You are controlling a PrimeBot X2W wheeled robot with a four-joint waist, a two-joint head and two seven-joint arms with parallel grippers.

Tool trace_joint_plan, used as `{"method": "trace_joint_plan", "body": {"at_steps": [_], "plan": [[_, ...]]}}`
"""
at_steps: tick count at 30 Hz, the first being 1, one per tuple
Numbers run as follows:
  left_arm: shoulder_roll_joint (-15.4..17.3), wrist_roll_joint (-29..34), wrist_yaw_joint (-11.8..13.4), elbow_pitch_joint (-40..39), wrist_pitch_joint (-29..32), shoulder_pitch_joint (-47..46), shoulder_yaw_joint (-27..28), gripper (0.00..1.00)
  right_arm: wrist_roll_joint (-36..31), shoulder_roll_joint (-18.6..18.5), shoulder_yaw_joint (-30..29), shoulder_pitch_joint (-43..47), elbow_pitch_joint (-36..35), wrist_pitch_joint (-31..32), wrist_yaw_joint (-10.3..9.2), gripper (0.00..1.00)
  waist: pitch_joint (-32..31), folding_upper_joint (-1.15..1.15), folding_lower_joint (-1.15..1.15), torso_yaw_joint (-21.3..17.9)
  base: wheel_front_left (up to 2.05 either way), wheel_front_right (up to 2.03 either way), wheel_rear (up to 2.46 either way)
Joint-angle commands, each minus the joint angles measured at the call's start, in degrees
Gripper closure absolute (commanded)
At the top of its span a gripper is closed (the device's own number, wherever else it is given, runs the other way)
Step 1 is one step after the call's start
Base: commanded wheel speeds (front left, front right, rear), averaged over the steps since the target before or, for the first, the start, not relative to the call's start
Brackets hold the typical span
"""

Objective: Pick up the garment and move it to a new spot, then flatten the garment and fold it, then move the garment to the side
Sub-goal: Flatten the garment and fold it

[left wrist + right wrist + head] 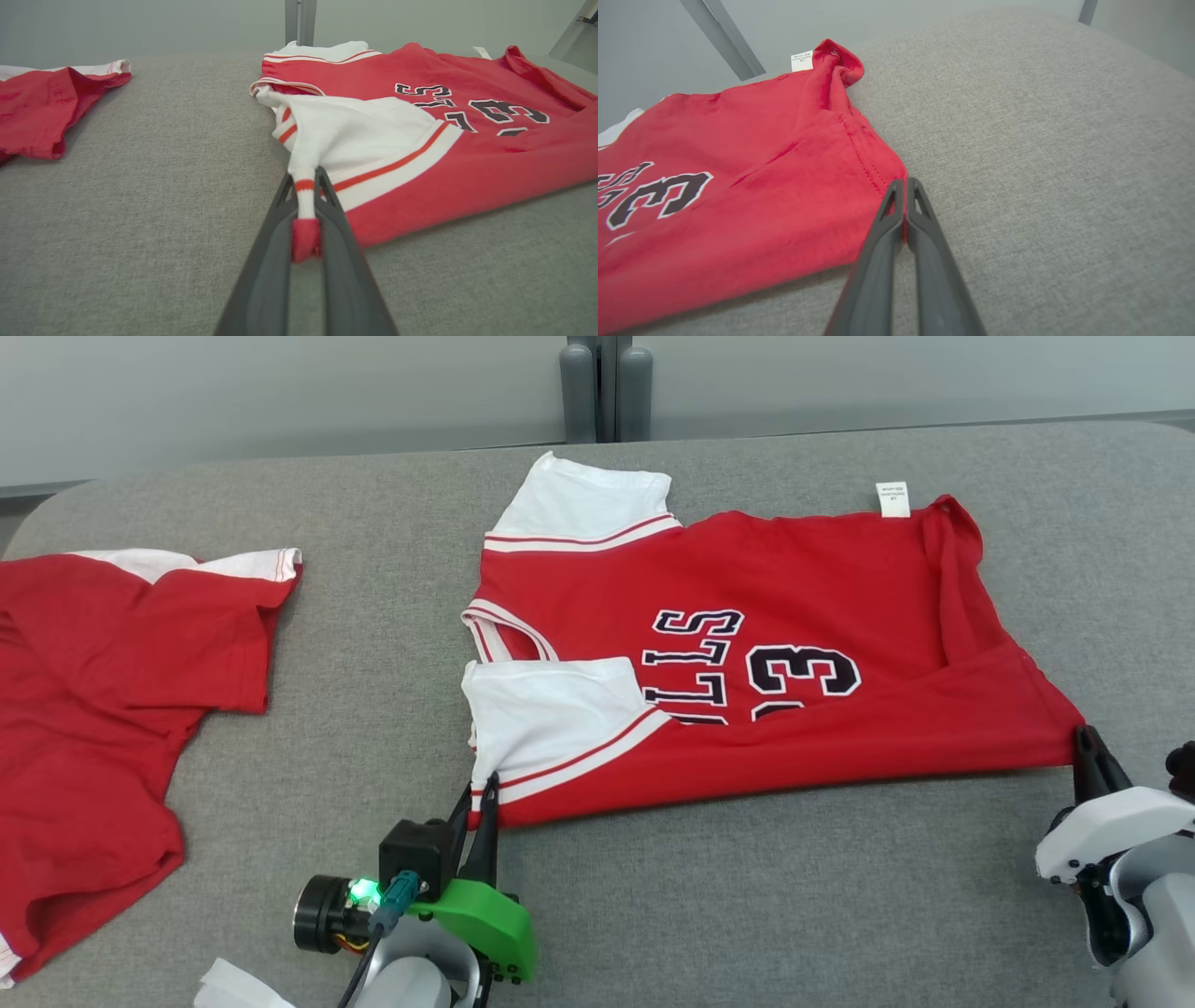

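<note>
Red jersey [794, 607] lies spread on the grey table [747, 915]. The left gripper [483, 798] pinches its near sleeve [551, 709] and the right gripper [1086, 747] is clamped on the hem corner [1060, 723], probably so both can lift that edge together.

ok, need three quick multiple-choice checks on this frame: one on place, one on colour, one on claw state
1. Where does the other red garment lie relative to the jersey?
A. on the robot's left, apart from it
B. on top of it
C. on the robot's right
2. What colour are the jersey's sleeves?
A. black
B. white
C. blue
3. The left claw is
A. open in the air
B. shut on nothing
C. shut on a sleeve corner

1 A: bare table lies between them.
2 B: both are white with red stripes.
3 C: the left wrist view shows cloth pinched between the fingers.
</note>
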Motion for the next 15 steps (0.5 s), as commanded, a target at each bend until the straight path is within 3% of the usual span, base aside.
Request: {"method": "trace_joint_plan", "body": {"at_steps": [1,8,15], "plan": [[0.3,-0.2,-0.1,0.2,0.0,1.0,-0.1,1.00,-2.0,-1.3,-0.5,1.2,-1.0,-0.5,-0.10,1.00,-0.6,0.00,0.00,-0.2,0.00,0.00,0.00],[0.4,-2.0,-0.1,-0.1,0.0,3.4,-0.3,1.00,-13.6,-3.7,-5.3,5.8,-6.9,-0.4,-0.15,1.00,-2.5,0.00,0.00,-0.7,0.00,0.00,0.00],[0.6,-0.9,-0.5,0.8,0.0,6.6,-0.9,1.00,-18.8,0.5,-11.7,10.5,-9.3,0.1,-0.16,1.00,-3.3,0.00,0.00,-1.2,0.00,0.00,0.00]]}}
